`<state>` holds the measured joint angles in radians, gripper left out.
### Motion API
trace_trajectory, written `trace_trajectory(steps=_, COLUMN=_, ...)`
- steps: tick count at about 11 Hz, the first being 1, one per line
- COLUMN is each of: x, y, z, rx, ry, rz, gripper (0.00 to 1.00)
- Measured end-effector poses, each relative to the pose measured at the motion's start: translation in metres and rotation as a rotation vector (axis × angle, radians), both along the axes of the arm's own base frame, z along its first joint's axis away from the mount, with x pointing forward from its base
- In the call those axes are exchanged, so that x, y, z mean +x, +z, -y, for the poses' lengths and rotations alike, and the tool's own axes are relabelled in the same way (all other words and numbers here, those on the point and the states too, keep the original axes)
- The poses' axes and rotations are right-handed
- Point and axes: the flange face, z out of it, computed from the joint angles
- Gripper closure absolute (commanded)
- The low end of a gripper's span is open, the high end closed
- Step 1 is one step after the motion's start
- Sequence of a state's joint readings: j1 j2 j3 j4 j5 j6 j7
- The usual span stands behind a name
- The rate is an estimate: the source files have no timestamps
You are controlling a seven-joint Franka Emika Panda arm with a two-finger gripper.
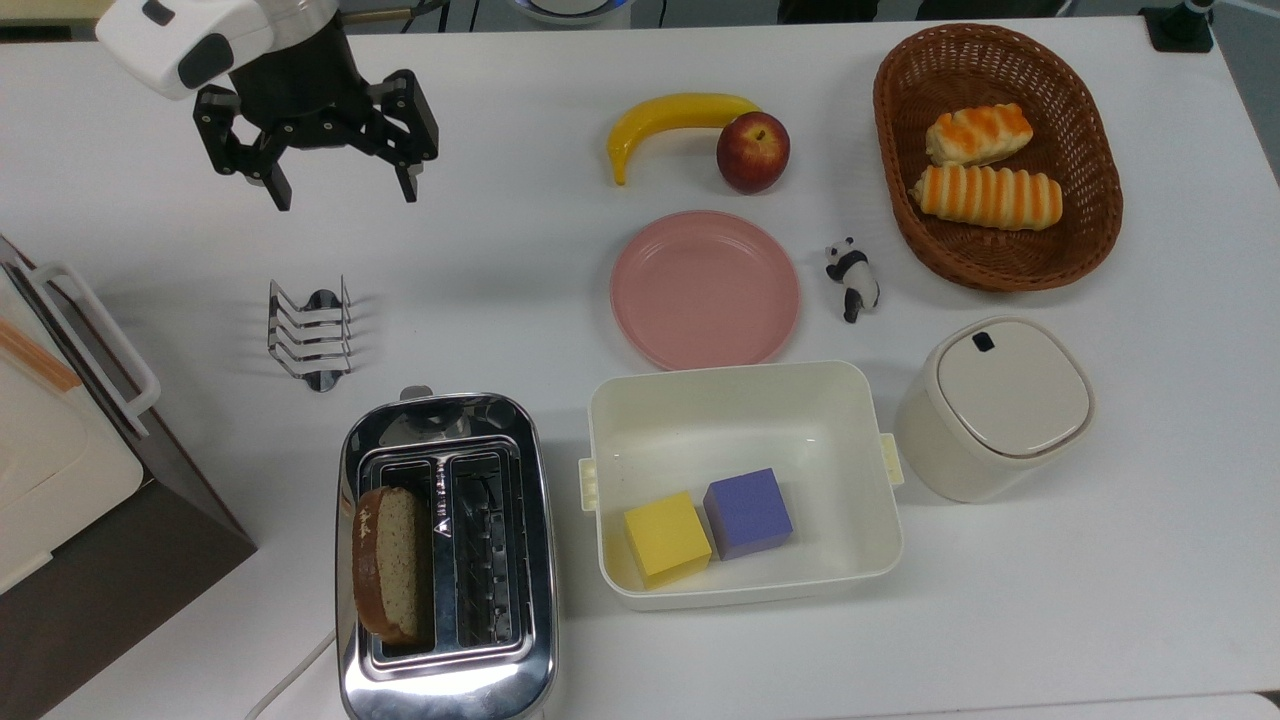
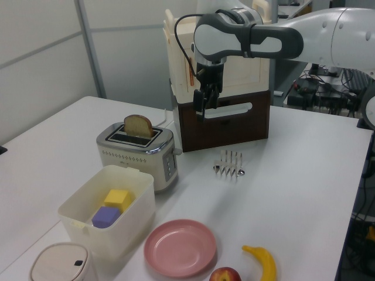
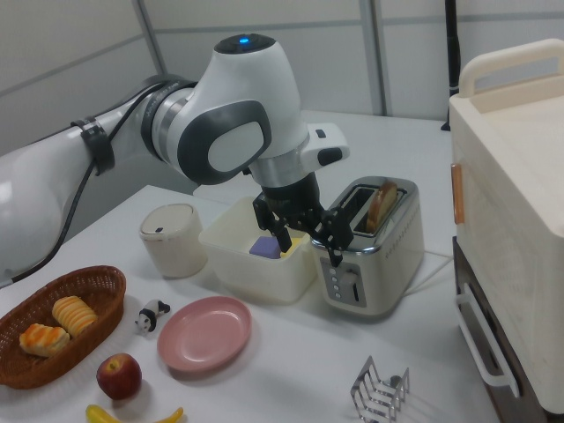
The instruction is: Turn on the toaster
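Observation:
The chrome two-slot toaster (image 1: 445, 640) stands at the near edge in the top view, with a slice of bread (image 1: 390, 565) sticking up from its left slot. Its lever knob (image 1: 415, 392) is on the end facing the toast rack and sits at the top of its travel (image 3: 352, 286). My gripper (image 1: 345, 195) hangs open and empty above the table, well beyond the rack from the toaster. In the left view the gripper (image 2: 202, 108) is high, in front of the box appliance. The right view has the gripper (image 3: 310, 251) in front of the toaster (image 3: 370, 251).
A wire toast rack (image 1: 310, 333) stands between gripper and toaster. A brown-and-cream box appliance (image 1: 60, 470) fills the top view's left edge. Right of the toaster is a white bin (image 1: 740, 385) with two cubes, then a pink plate (image 1: 705, 290), banana, apple, panda, basket and canister.

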<state>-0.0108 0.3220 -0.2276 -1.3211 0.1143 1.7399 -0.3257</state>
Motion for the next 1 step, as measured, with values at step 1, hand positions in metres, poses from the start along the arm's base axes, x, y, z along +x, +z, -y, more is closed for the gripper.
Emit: trace_trajectory(steps=1, x=0.0001, y=0.0, z=-0.0004, rx=0.0, ry=0.001, rz=0.0, gripper=0.0)
